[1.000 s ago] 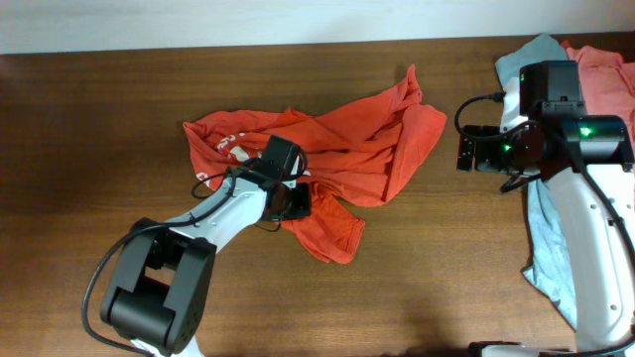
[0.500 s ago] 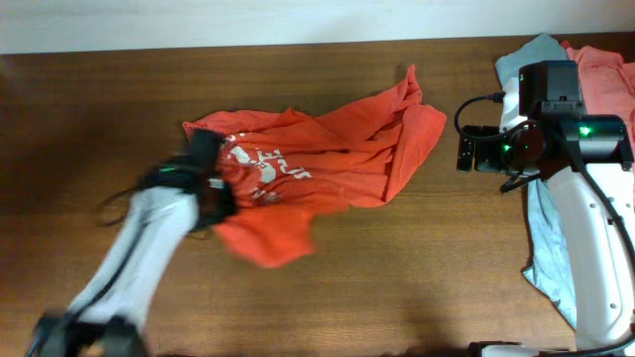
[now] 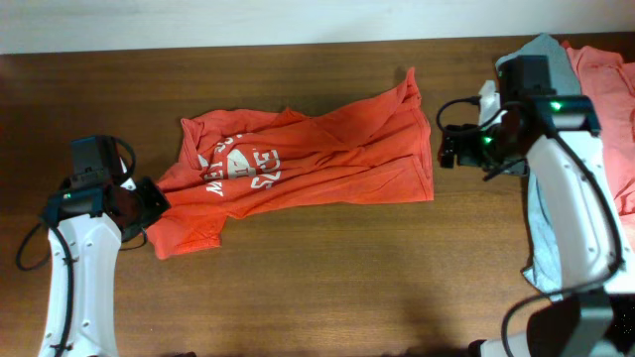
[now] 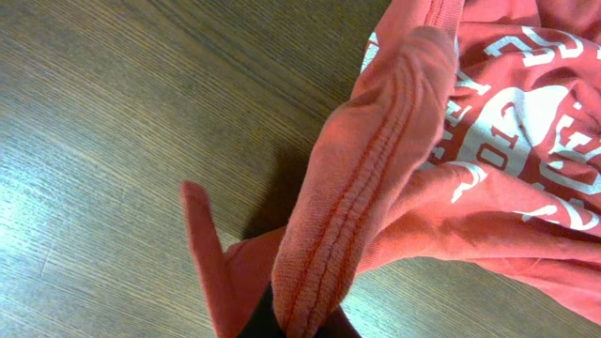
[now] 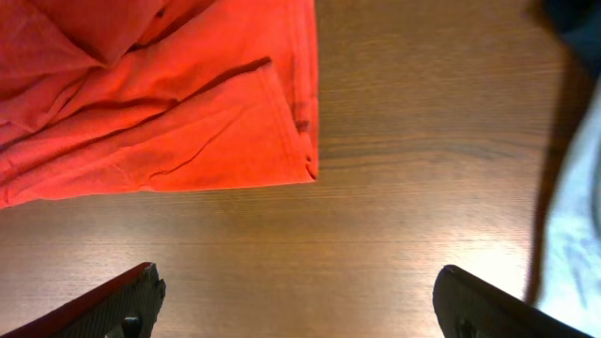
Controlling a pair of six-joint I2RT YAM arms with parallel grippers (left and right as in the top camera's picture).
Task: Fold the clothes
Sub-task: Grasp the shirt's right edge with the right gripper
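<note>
Dark wood grain runs under both my arms, one long bench [image 3: 327,288] with cloth lying on it. My left pincer [image 3: 147,203] is clamped on a thick fold of the orange-red T-shirt [image 3: 327,164]. The fold rises straight out of the grip as a ridge with a double-stitched seam along it, and it hides my fingers in the wrist view. A small flap of the same cloth stands beside the grip, with bare wood next to that.

Just past the fold begins the white print [image 3: 243,169], block letters curved around an emblem. From above it sits turned round and too small, and I can only see part of it up close, so I cannot read it for certain. Beyond the print the shirt stretches flat and wrinkled across the bench toward my other arm.

My right pincer [image 5: 300,305] hangs with its fingers wide apart over bare wood, touching nothing. The shirt's squared hem corner [image 5: 308,169] lies just ahead of it. A grey T-shirt [image 3: 541,228] lies under my right arm behind that pincer, and a salmon-pink T-shirt [image 3: 607,94] lies farther out at the bench's end.

Bare wood runs along both long sides of the orange-red shirt, out to the pale wall [image 3: 298,20] on the far side.
</note>
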